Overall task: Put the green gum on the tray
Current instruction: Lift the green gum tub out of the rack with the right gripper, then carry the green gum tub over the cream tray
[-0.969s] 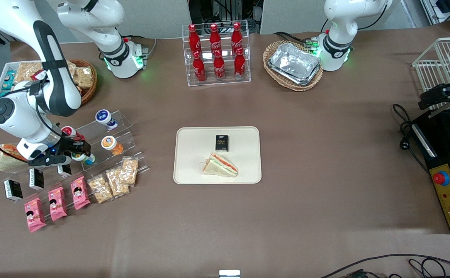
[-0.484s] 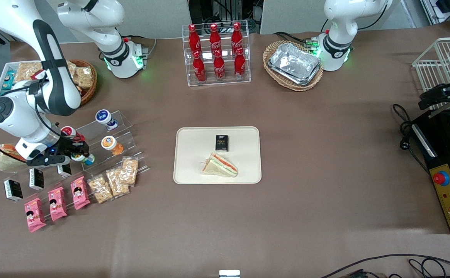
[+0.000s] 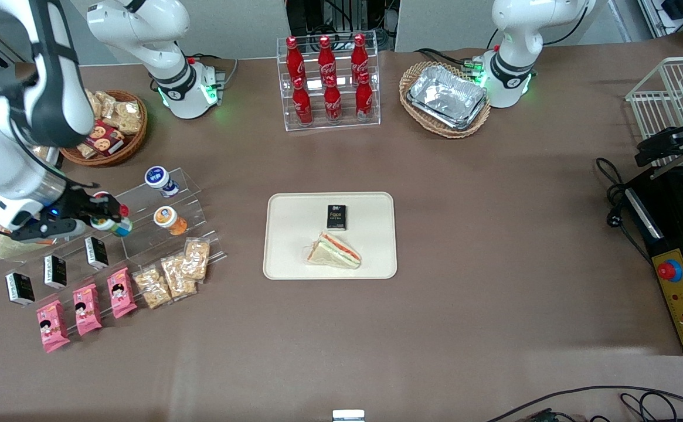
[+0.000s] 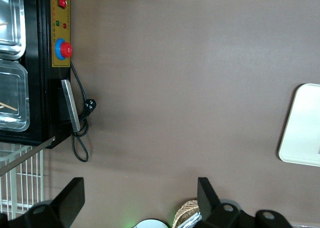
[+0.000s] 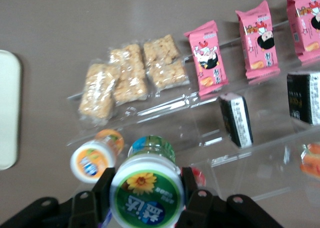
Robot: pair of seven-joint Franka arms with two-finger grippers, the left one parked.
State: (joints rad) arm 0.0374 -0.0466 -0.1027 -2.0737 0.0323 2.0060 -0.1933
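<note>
End effector [image 3: 106, 221]: over the clear stepped display stand [image 3: 159, 220] at the working arm's end of the table [image 3: 493, 234]; fingers clenched on the green gum, one either side of the lid in the right wrist view.
Green gum [image 3: 111, 224]: held in the end effector [image 5: 146, 198], lifted clear of the stand; sunflower print on its white-and-green lid [image 5: 145, 190].
Tray [image 3: 294, 234]: well apart from the end effector, toward the middle of the table; cream, flat on the table; only its rounded edge [image 5: 7, 113] shows in the right wrist view.
On the tray: black packet [image 3: 336, 217] and wedge sandwich [image 3: 334, 251], the sandwich nearer the front camera.
Orange-lidded bottle [image 3: 169, 219]: on the stand just beside the end effector, on the tray's side.
Blue-lidded bottle [image 3: 160, 179]: on the stand's higher step, farther from the front camera than the end effector.
Below the end effector: pink snack packs [image 5: 206, 56], cereal bars [image 5: 132, 78], a small black box [image 5: 236, 119].
</note>
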